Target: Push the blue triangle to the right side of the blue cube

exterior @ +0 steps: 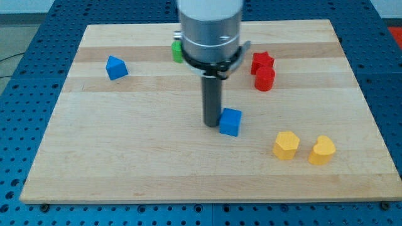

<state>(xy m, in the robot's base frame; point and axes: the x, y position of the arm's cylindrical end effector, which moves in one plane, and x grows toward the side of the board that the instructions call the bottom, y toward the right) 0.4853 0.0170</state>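
Note:
The blue triangle (116, 68) lies on the wooden board at the view's upper left. The blue cube (230, 122) sits near the board's middle. My tip (211, 125) stands right beside the cube's left face, touching or nearly touching it. The triangle is far to the left of and above my tip. The arm's grey body hides part of the board above the cube.
A green block (178, 50) is partly hidden behind the arm at the top. Two red blocks (263, 69) sit at the upper right. Two yellow blocks (286, 145) (321, 150) lie at the lower right. The board (125, 163) rests on a blue pegboard.

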